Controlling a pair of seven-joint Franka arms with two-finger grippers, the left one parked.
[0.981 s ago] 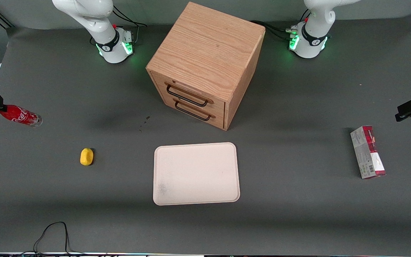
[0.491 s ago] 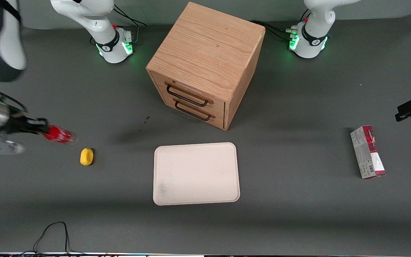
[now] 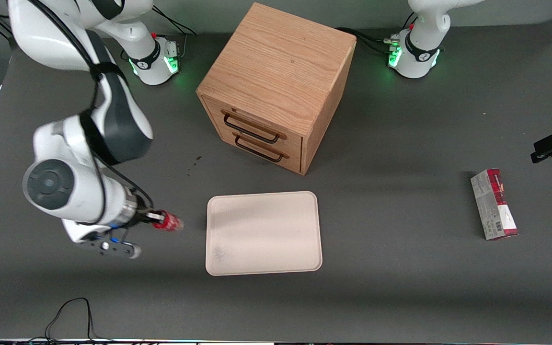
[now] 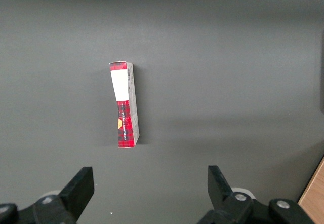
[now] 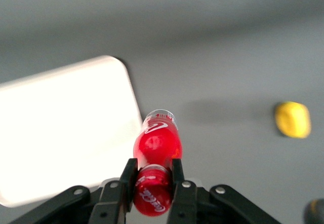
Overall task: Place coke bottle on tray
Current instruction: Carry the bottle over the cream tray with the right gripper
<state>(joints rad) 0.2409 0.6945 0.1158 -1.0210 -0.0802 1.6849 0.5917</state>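
Above the table, beside the tray (image 3: 264, 233), we record the gripper (image 5: 152, 179) clamped on the coke bottle (image 5: 156, 144) at its cap, body projecting out from the fingers toward the tray.

The working arm (image 3: 89, 158) has glossy white shells, dark grey joint bands, a round grey joint cap (image 3: 48, 184) and a black cable (image 3: 95, 72) along it. Its base (image 3: 154, 62) glows green. The black gripper (image 3: 154, 219), low in the front view toward the working arm's end, carries silver screws (image 5: 182, 184).
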